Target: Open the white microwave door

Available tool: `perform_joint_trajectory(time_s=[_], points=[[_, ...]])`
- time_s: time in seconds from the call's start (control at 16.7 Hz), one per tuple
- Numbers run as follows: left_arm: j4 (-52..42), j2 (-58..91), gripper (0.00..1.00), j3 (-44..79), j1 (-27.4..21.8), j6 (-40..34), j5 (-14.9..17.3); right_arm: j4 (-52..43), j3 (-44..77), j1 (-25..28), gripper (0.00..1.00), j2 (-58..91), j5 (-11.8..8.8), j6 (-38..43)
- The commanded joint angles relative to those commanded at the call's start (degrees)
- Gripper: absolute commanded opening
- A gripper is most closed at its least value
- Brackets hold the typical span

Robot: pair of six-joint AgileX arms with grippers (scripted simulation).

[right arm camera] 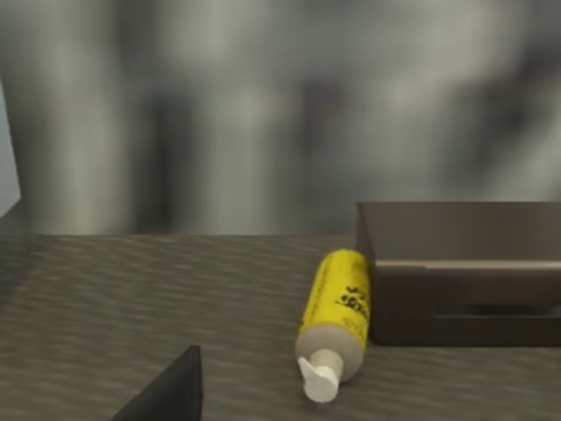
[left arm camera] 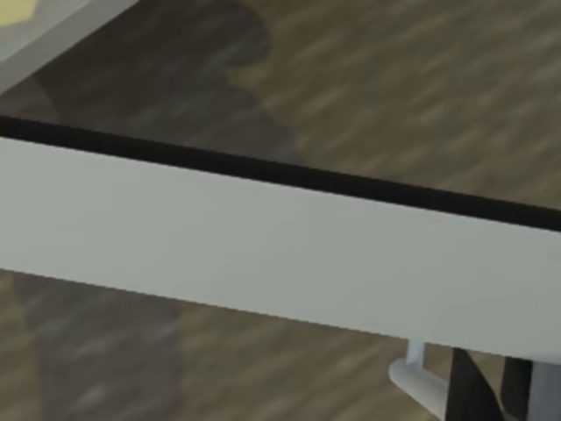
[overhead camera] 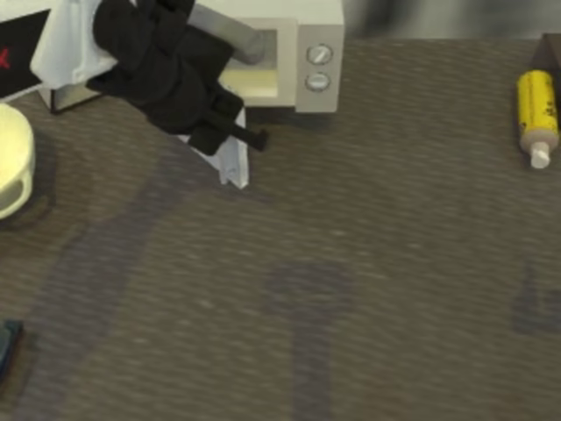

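**Left gripper at the opened door of the microwave**

The fingers of the left gripper (overhead camera: 250, 138) are dark and thin, and they point toward the front-right from the white microwave (overhead camera: 298, 53). From the top view I cannot tell how far they are open, or if they hold something. Just beside them is the microwave door (overhead camera: 230, 162). It stands swung out from the front of the microwave, and its free edge points to the near side of the table (overhead camera: 351, 289). The left wrist view shows the door very close, as a wide white band with a black edge.

Behind the door the cream interior (overhead camera: 254, 83) is open to see. The two silver knobs (overhead camera: 319, 67) are at the right of the opening.

A yellow tube (overhead camera: 536, 114) lies well to the right of the microwave, beside a dark brown box (right arm camera: 460, 272). A pale yellow bowl (overhead camera: 13, 162) is to the left of the microwave.

Of the right gripper, only a dark fingertip is in view, in the right wrist view.
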Motion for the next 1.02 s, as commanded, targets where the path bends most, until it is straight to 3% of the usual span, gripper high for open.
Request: perform_joint_trajectory(time_s=[0.36, 0.78, 1.02], points=[[0.0, 0.2, 0.00, -0.3, -0.2, 0.0, 0.4, 0.0, 0.0, 0.0, 1.00, 0.0, 0.0, 0.0], [-0.9, -2.6, 0.00, -3.0, 3.3, 8.8, 4.9, 0.0, 0.0, 0.0, 1.00, 0.0, 0.0, 0.0], [-1.1, -2.8, 0.00, -3.3, 3.7, 9.8, 5.4, 0.0, 0.0, 0.0, 1.00, 0.0, 0.0, 0.0]])
